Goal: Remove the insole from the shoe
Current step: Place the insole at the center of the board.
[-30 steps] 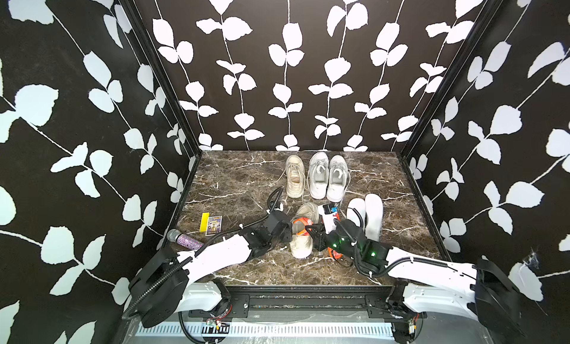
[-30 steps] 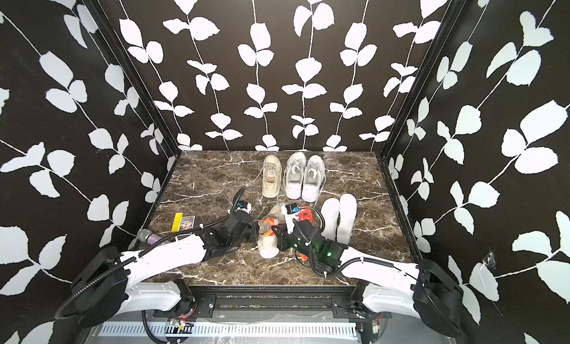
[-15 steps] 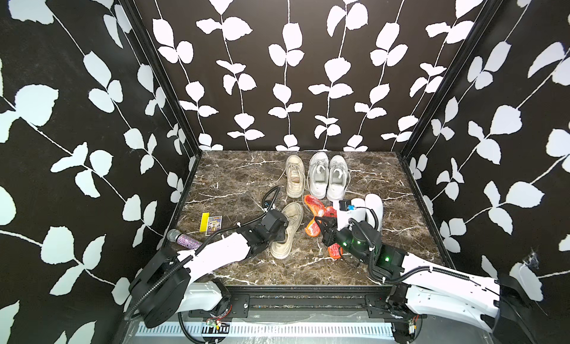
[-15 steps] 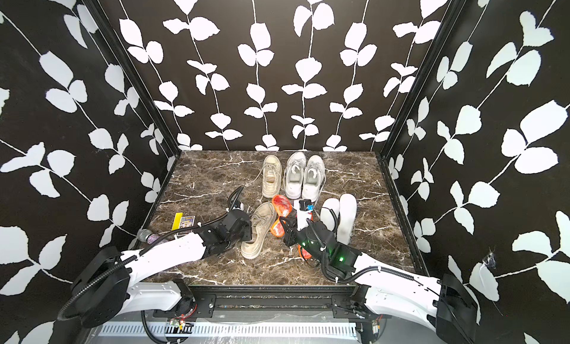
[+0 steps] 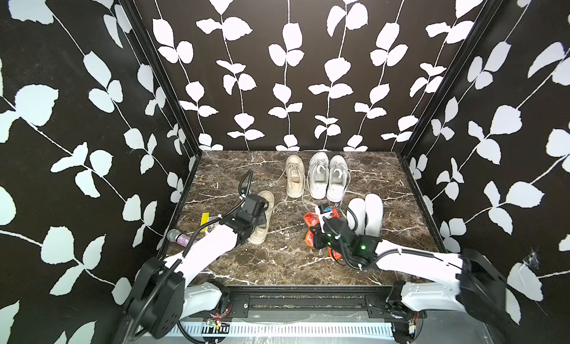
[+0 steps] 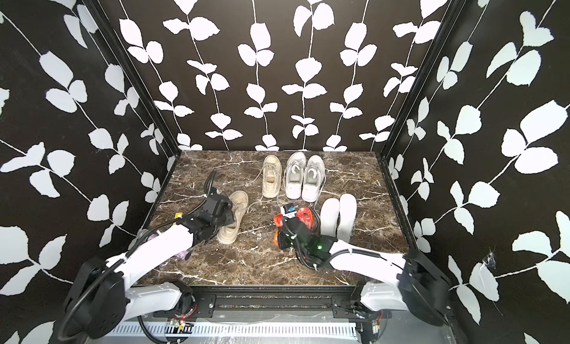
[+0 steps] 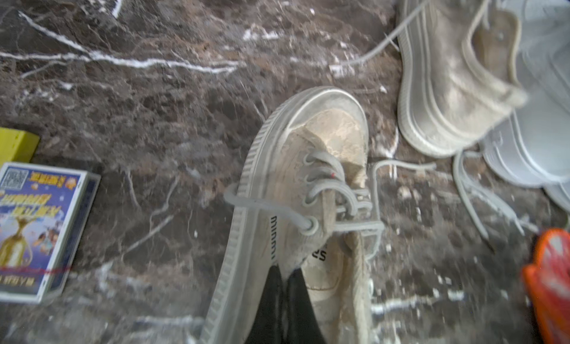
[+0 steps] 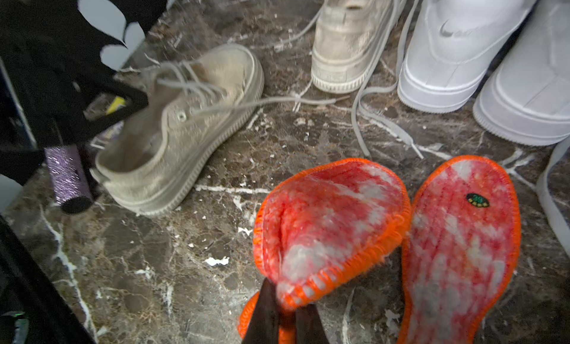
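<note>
Insole point(image 8: 330, 222), orange-edged w/ red & white fuzz, is out of the shoe point(image 8: 185, 136) and well apart from it. The right claw point(image 8: 285, 296) pinches its rim, jaws nearly together w/ only the thin stitched edge btw them; the free end curls up off the table point(image 8: 154, 265). No writing shows on it. A second insole point(image 8: 462, 240) lies flat right alongside that claw. It has a small green oval tag, print too small to read. Past the claw stand white sneakers point(image 8: 462, 49), w/ a Nike swoosh on the nearer one's heel.

Left claw point(image 7: 285, 274) is clamped tight on the shoe's side wall by the opening. Black print there starts "minn" & ends "es"; the middle is lost in a fold. Ahead of this claw's tips sits the matching beige shoe point(image 7: 456, 80). Off to its side is a small box point(image 7: 37, 228) w/ a QR code and yellow lettering, too blurred to read, and a yellow block point(image 7: 15, 145) next to it. A glittery purple tube point(image 8: 66, 176) lies by the shoe's heel. In a top view, two white insoles point(image 5: 365, 216) lie just beyond the right claw.
</note>
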`<action>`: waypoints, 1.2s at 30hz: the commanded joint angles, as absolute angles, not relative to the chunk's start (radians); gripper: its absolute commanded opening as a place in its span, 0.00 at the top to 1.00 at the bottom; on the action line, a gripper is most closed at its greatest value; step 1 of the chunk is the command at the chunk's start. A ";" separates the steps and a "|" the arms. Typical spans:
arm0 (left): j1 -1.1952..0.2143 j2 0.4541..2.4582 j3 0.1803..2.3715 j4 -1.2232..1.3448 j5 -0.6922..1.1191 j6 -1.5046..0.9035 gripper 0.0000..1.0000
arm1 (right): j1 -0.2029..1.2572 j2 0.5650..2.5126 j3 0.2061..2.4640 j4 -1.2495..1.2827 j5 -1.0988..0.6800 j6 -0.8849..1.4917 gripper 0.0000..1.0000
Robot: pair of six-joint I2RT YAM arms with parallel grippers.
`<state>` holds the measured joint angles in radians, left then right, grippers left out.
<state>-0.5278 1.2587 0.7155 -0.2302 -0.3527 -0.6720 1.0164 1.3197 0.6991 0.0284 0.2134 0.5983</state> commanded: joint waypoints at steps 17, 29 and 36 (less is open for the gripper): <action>-0.331 1.774 1.161 0.018 -0.097 -0.585 1.00 | 0.957 1.496 0.784 -0.184 0.110 0.736 0.93; -0.327 1.919 1.345 -0.051 -0.016 -0.539 1.00 | 0.952 1.453 0.772 -0.203 0.123 0.744 0.47; -0.327 1.869 1.402 -0.225 -0.056 -0.468 0.61 | 0.952 1.340 0.797 -0.313 0.210 0.679 0.24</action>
